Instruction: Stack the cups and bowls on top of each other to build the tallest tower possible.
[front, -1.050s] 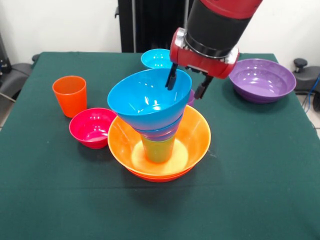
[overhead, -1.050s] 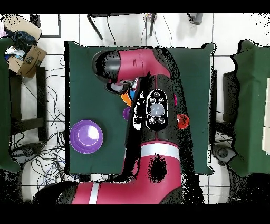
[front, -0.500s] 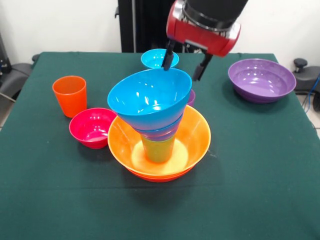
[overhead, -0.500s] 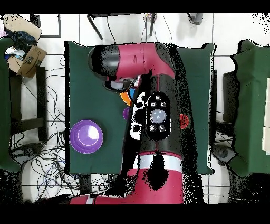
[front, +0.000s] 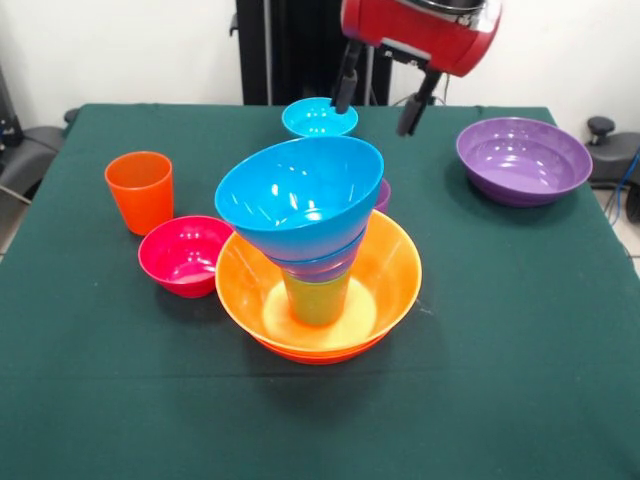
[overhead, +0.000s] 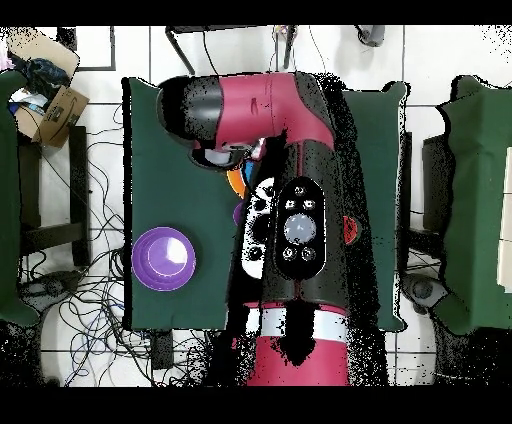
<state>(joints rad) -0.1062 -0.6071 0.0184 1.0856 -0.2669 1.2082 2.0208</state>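
Lifted higher, gripper (front: 380, 92) — fingers apart, empty — above and to the right of tilted sky-blue bowl (front: 300, 195) topping tower (front: 315, 255)

The red and black arm (overhead: 290, 200) comes down from the top edge in the front view. Its gripper (front: 381, 92) hangs in the air, pointing down, and holds nothing. The two dark fingers (front: 346, 80) stand apart. In the overhead view the arm reaches forward over the table.

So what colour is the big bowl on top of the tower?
Sky blue, seen best in the front view.
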